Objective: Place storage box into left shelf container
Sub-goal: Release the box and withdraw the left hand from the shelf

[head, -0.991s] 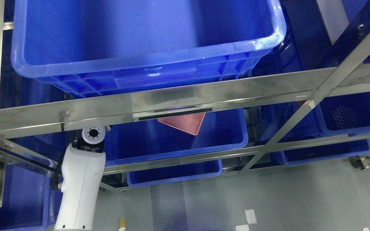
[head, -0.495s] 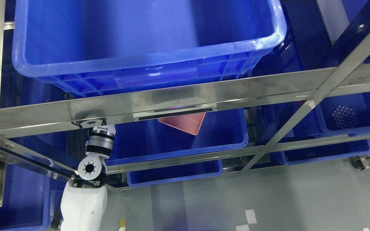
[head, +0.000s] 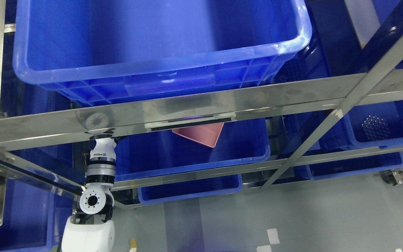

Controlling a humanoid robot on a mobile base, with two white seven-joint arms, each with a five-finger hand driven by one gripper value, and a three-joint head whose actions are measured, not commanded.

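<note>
The shelf frame [head: 194, 105] is seen to be brushed metal, silvery and semi-glossy, with smudges and faint scratches on its rails. At twelve o'clock a large blue bin [head: 159, 45] is shown in smooth moulded plastic, its rounded rim glossy with highlights and its outer wall ribbed. The lower bin [head: 194, 154] is made of the same shiny blue plastic; inside it a pink box [head: 201, 134] of matt, smooth plastic is partly seen. At seven o'clock the left arm [head: 93, 210] is cased in smooth white plastic, with a ring of bare polished metal at the wrist. The floor [head: 292, 217] is grey, smooth and dull.
</note>
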